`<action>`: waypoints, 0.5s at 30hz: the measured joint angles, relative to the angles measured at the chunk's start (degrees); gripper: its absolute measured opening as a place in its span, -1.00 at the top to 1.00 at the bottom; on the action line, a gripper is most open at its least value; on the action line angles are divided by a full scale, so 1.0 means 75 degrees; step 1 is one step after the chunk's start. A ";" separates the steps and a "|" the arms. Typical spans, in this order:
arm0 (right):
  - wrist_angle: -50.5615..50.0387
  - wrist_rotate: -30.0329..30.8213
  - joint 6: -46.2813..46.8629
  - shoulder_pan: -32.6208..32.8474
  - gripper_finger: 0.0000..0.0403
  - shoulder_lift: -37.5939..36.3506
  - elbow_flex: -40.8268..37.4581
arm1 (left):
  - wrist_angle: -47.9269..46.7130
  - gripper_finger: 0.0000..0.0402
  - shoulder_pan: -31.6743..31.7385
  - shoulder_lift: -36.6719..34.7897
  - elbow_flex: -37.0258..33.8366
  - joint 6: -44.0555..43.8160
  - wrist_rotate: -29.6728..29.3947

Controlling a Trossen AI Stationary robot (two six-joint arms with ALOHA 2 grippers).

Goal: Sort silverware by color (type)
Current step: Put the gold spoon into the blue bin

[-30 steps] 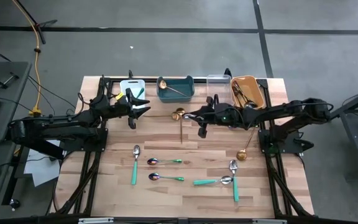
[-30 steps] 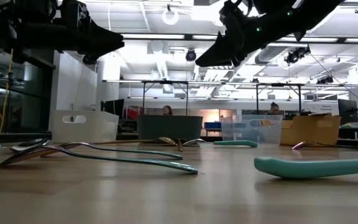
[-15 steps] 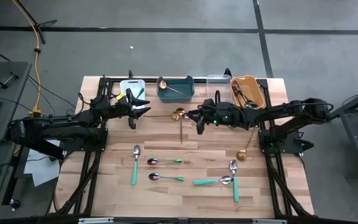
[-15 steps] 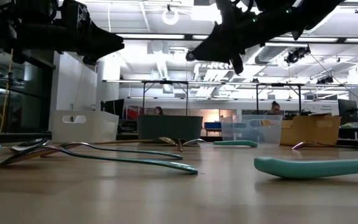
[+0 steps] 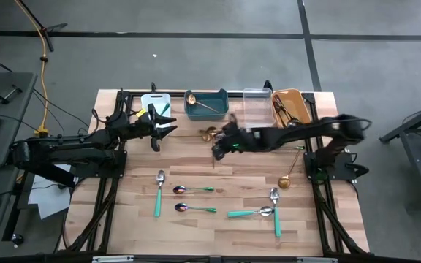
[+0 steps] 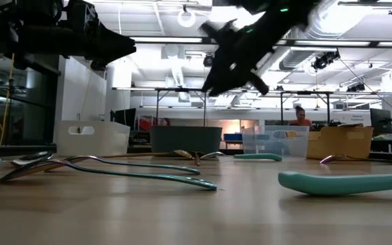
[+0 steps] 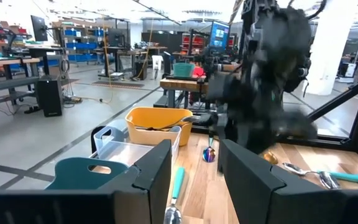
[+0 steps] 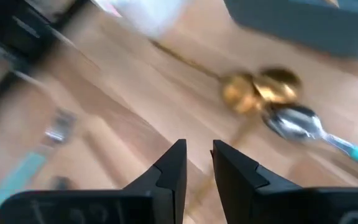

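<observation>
Reaching over the middle of the table, the right gripper [image 5: 216, 151] hangs above the wood with its fingers [image 8: 170, 177] narrowly parted and nothing between them. The step in hand looks like a pick from the gold spoon pair [image 5: 210, 134], whose two bowls touch each other in the right wrist view. The pair lies just beyond the claw, on the side toward the bins. One handle runs from its bowl toward the table's front edge and passes just beside the fingertips. The other handle slants off toward the white bin [image 5: 156, 103]. A pinch across the near handle would probably suit best, since the fingers already hang almost over it.

The left gripper [image 5: 164, 124] waits near the white bin, fingers spread and empty. It is the farther of the two from the pair.

By count, four gold spoons show:
- the touching pair
- a lone gold spoon [image 5: 284, 182] near the right edge
- one already lying in the teal bin [image 5: 207, 109]

Five teal-handled spoons [image 5: 194, 190] lie near the front of the table, three crosswise and two lengthwise. A sixth teal-handled spoon [image 8: 294, 124] rests against the gold pair. Dark utensils [image 5: 287, 109] sit in the orange bin [image 5: 303, 102], too bunched to count. The clear bin [image 5: 256, 93] stands between the teal and orange ones, making four bins.
</observation>
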 joint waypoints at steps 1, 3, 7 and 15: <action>-0.0594 0.0072 0.0012 -0.0001 0.64 0.0374 0.0438 | 0.0006 0.34 -0.0006 0.0000 0.0000 0.0000 0.0000; -0.1442 0.0211 -0.0037 -0.0030 0.64 0.1120 0.1282 | 0.0006 0.34 -0.0003 0.0000 0.0000 0.0000 -0.0003; -0.2508 0.0302 -0.0046 -0.0161 0.64 0.2349 0.2534 | -0.0002 0.34 -0.0005 0.0000 0.0000 -0.0115 0.0000; -0.3718 0.0237 0.0038 -0.0322 0.64 0.3584 0.3918 | 0.0003 0.34 -0.0006 -0.0001 0.0000 -0.0195 0.0000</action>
